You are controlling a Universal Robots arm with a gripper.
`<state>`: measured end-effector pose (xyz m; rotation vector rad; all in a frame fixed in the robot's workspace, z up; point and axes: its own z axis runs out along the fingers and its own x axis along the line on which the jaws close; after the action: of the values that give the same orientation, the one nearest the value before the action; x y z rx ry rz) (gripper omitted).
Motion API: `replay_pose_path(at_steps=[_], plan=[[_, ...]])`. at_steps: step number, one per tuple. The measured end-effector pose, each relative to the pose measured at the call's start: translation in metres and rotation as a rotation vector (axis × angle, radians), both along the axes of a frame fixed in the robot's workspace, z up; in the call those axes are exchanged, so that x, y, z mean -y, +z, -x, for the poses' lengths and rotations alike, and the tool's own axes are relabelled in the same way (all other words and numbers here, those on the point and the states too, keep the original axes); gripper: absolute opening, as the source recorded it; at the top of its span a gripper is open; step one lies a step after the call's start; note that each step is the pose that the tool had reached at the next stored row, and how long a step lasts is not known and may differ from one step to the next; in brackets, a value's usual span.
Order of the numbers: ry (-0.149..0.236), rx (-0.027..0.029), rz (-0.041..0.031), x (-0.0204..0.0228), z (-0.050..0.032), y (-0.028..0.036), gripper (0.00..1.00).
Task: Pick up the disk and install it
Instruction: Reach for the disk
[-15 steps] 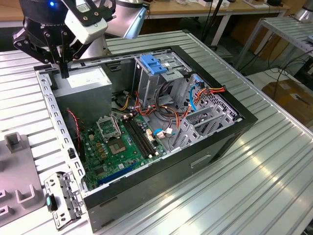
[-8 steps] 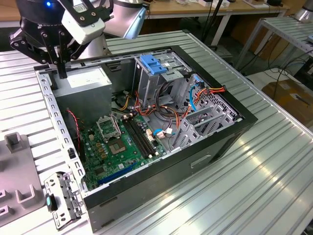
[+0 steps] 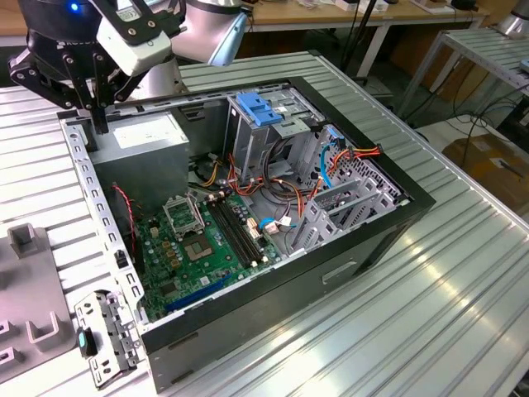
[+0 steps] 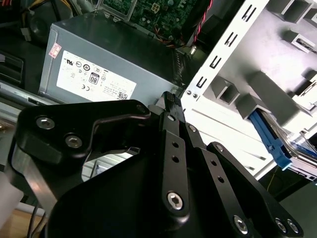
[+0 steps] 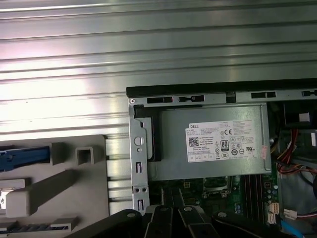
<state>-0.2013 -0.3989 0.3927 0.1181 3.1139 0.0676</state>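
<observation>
One open PC case (image 3: 248, 322) sits on the ribbed metal table (image 3: 463, 273) in the exterior view. The gripper (image 3: 99, 124) hangs over the case's corner on the exterior view's left, right by the grey power supply (image 3: 145, 136). Its fingers are pressed together with nothing between them. The grey holder tray (image 3: 25, 285) beside the case is cut off by the frame edge.

In the second wrist view the black linkage blocks a lot, and the fingers (image 4: 171, 99) meet in one tip over the power supply's corner. The disk (image 4: 297, 148) is just a sliver at the frame edge: a blue rail (image 4: 270, 140) and a bit of silver. It lies in the tray outside the case, well apart from the fingers, with the case wall between them.

In the first wrist view the disk (image 5: 25, 156) is mostly cut off too. Its rail runs crosswise to the case's perforated edge strip (image 5: 138, 163), one end aimed at the case. Honestly can't tell the full long axis.
</observation>
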Motion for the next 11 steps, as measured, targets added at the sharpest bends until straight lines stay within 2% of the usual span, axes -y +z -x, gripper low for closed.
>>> replay_pose_path(at_steps=[11], plan=[[0.0,0.0,0.0,0.0,0.0112,0.0,0.11]])
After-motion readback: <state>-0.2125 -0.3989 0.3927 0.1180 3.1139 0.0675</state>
